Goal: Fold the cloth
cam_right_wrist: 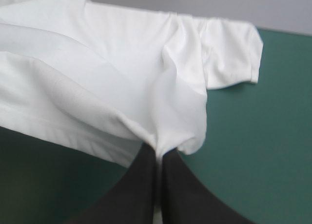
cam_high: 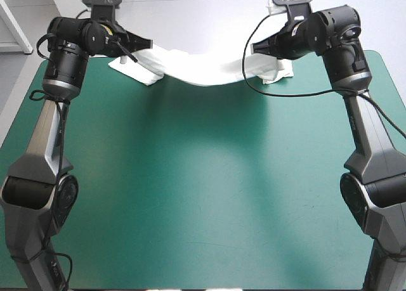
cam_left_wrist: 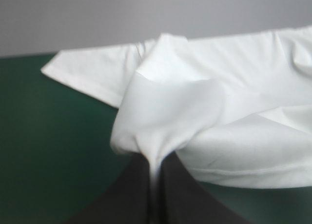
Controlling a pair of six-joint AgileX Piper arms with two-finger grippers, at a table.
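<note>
High view: left pincer (cam_high: pixel 147 45) and right pincer (cam_high: pixel 255 48) clamp the T-shirt (cam_high: pixel 203 70) sagging between them above the table (cam_high: pixel 190 177), folding seemingly not yet begun.

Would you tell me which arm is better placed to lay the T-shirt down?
Neither: left pincer and right pincer both grip the T-shirt, level, far across the table; likely move together.

The white T-shirt (cam_high: pixel 203 69) hangs in a sagging band, both ends lifted, near the far edge of the table (cam_high: pixel 203 196).
</note>
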